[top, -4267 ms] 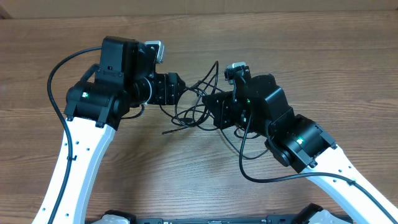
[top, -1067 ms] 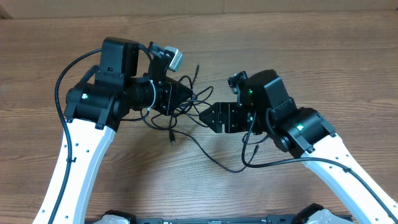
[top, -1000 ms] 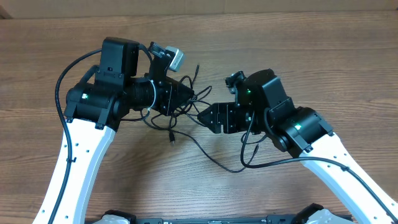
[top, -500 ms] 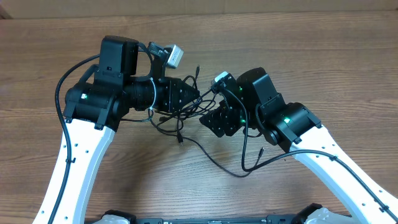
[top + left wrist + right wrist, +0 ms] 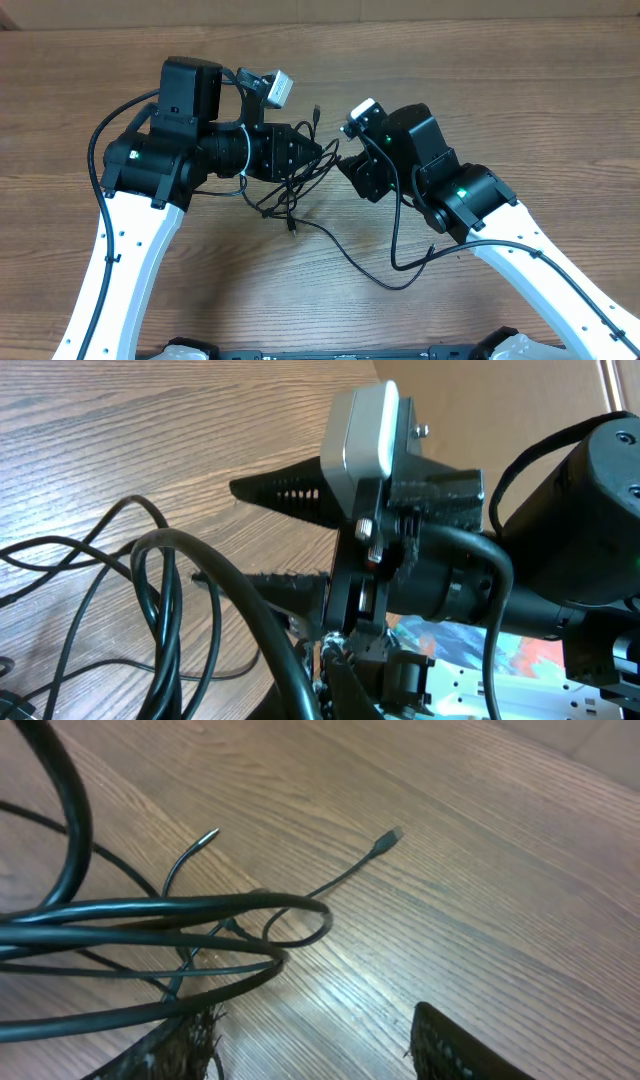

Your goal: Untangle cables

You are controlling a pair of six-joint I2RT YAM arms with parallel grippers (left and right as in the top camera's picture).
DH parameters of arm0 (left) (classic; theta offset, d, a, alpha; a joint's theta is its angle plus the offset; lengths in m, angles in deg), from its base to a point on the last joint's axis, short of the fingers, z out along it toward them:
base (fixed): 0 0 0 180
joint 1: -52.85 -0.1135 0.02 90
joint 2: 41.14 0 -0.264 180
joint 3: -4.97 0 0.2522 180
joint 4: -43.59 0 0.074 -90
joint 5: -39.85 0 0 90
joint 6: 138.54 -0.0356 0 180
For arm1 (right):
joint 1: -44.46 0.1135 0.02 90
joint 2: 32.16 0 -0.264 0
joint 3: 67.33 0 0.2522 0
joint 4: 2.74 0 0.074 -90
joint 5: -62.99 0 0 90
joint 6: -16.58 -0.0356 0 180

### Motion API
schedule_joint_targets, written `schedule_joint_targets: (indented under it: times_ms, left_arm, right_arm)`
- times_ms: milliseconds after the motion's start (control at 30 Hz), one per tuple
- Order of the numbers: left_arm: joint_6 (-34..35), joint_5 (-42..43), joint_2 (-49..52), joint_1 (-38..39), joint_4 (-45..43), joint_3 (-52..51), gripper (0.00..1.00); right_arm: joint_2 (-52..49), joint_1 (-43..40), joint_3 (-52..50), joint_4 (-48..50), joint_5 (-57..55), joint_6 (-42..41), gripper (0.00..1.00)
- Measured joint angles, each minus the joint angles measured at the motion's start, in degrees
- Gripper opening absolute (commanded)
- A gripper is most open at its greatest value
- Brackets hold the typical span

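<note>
The cables [image 5: 290,185] are thin black cords looped in a small bundle at mid-table. My left gripper [image 5: 316,153] is shut on the bundle's upper loops; in the left wrist view the cables [image 5: 150,595] curve out from my shut left gripper [image 5: 340,685] at the bottom edge. My right gripper [image 5: 343,165] faces it from the right and stands open. In the right wrist view the right gripper [image 5: 315,1055] has bare wood between its fingers, while cable loops [image 5: 150,910] cross just above the left fingertip [image 5: 175,1045]. A small plug end [image 5: 390,838] lies on the wood beyond.
One cable strand [image 5: 340,250] trails over the wooden table [image 5: 560,110] toward the front right. A thicker black arm wire [image 5: 395,240] hangs in a loop below the right arm. The right arm's grey wrist camera [image 5: 362,445] fills the middle of the left wrist view.
My right gripper has moved down and slightly to the right, closer to the left gripper's tip, and turned. The left gripper has shut on the cables and the bundle has shifted slightly right.
</note>
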Motion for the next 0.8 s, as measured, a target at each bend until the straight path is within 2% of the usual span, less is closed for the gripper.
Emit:
schedule_joint_targets:
  times_ms: [267, 467, 633, 800]
  left_arm:
    - [0.5, 0.3, 0.0, 0.0, -0.1, 0.0, 0.04]
    - [2.6, 4.0, 0.0, 0.0, -4.5, 0.7, 0.04]
    - [5.8, 5.4, 0.0, 0.0, -7.3, 2.3, 0.04]
    - [8.4, 6.2, 0.0, 0.0, -7.8, 3.7, 0.04]
  right_arm:
    - [0.0, 0.0, 0.0, 0.0, 2.6, -1.4, 0.69]
    - [0.0, 0.0, 0.0, 0.0, 5.5, -2.4, 0.68]
    - [0.0, 0.0, 0.0, 1.4, 8.1, -3.0, 0.63]
    - [0.0, 0.0, 0.0, 6.2, 5.3, -5.5, 0.63]
